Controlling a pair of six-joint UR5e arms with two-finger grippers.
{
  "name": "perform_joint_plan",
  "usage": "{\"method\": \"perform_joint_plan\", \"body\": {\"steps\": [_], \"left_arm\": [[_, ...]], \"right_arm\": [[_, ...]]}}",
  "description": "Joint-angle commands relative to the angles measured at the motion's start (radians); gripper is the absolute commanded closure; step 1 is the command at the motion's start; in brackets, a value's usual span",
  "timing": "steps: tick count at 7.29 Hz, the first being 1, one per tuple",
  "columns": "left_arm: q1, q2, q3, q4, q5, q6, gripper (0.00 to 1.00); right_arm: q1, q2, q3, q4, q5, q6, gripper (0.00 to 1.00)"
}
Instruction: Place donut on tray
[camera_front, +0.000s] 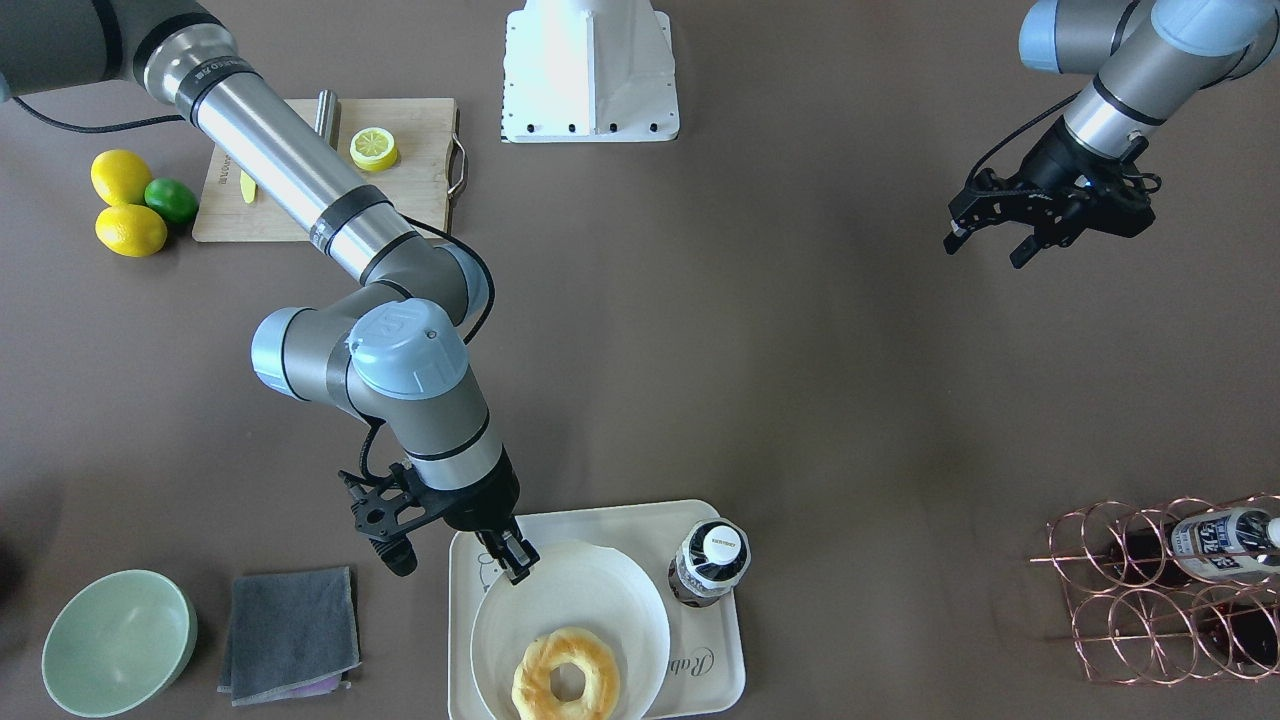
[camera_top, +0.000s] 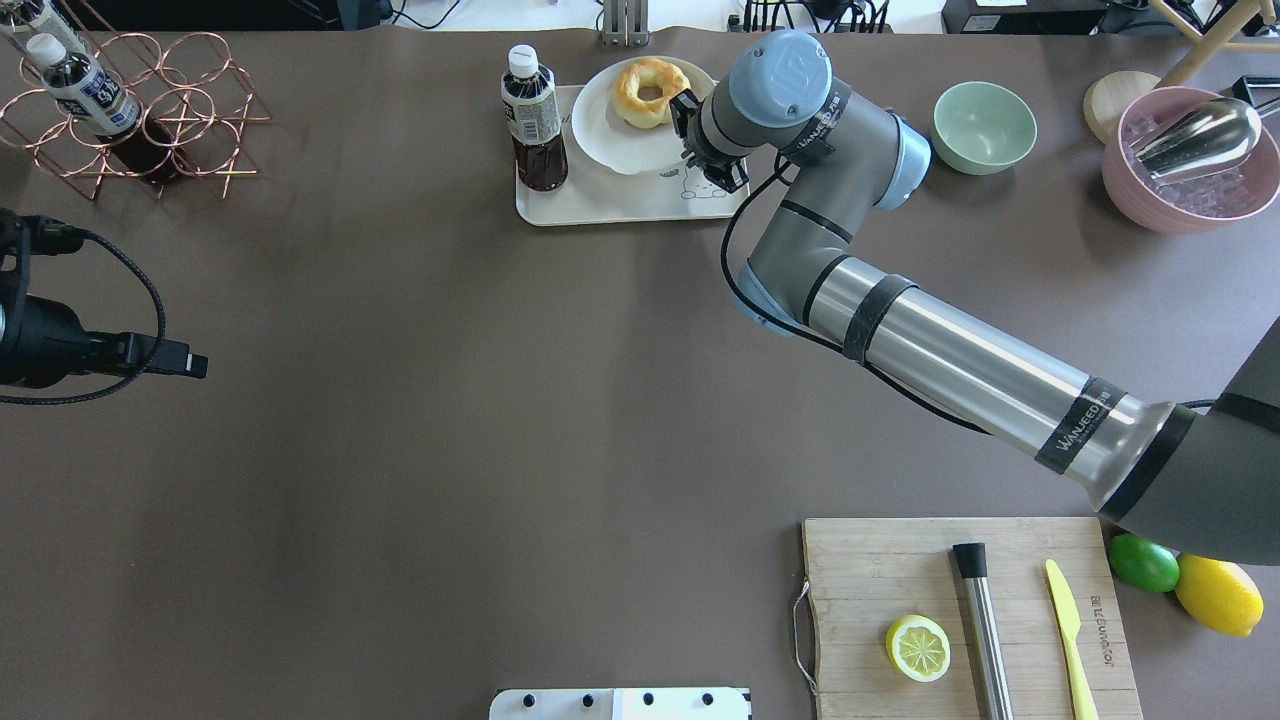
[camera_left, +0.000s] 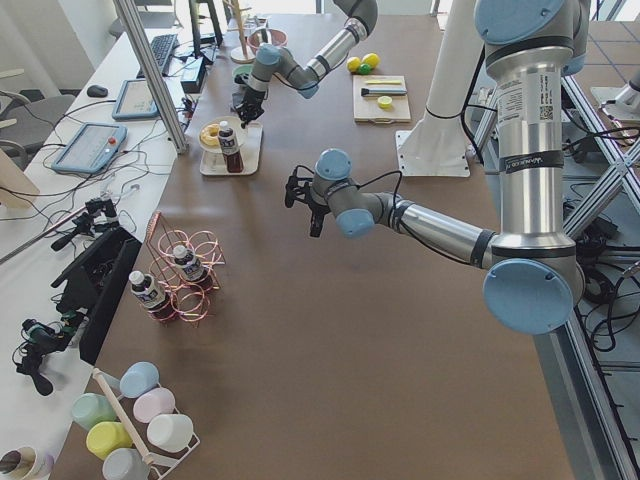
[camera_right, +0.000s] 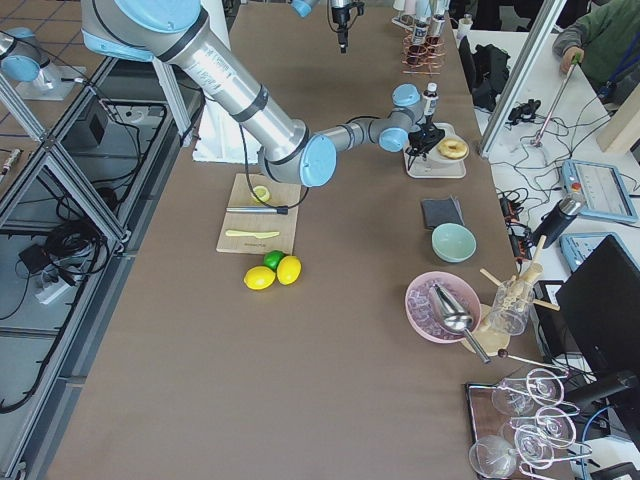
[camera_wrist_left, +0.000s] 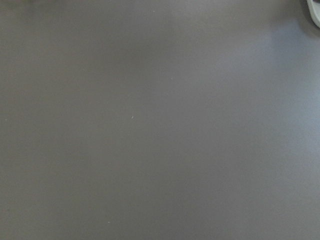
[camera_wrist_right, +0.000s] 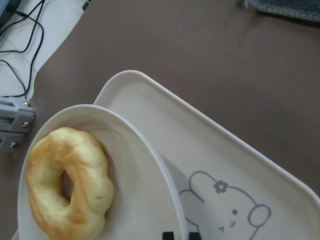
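The donut (camera_front: 565, 675) is found lying flat on a round white plate (camera_front: 600, 590). The plate is carried by the tray (camera_front: 715, 660) at the far side of the table, so the donut is borne by the tray only through the plate. The right gripper (camera_top: 706, 143) is held just above the tray's right end, over the bear drawing and beside the plate's rim. Its fingers are nearly closed with nothing between them. The left gripper (camera_front: 985, 250) is hung well apart over bare table, spread and likewise empty.

If the donut is meant to rest on the tray itself, which can only be supposed, it should be taken across one side of the ring. A light squeeze is called for so the soft crumb is not crushed. It should then be lifted clear of the rim and set on the bare patch by the bear.

A dark drink bottle (camera_front: 712, 560) is stood on the tray's left end, just beside the plate. Ice and a metal scoop are held in the pink bowl (camera_top: 1180, 160).
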Motion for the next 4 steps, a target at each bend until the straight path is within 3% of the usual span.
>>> {"method": "perform_joint_plan", "body": {"steps": [1, 2, 4], "left_arm": [[0.0, -0.015, 0.024, -0.002, -0.001, 0.0, 0.02], [-0.002, -0.03, 0.033, -0.002, -0.001, 0.0, 0.02], [-0.005, -0.032, 0.036, -0.002, -0.004, 0.0, 0.02]], "right_arm": [[0.006, -0.02, 0.023, 0.004, 0.016, -0.286, 0.0], [0.009, -0.029, 0.051, 0.003, 0.018, -0.278, 0.0], [0.027, -0.189, 0.251, 0.001, 0.074, -0.297, 0.0]]}}
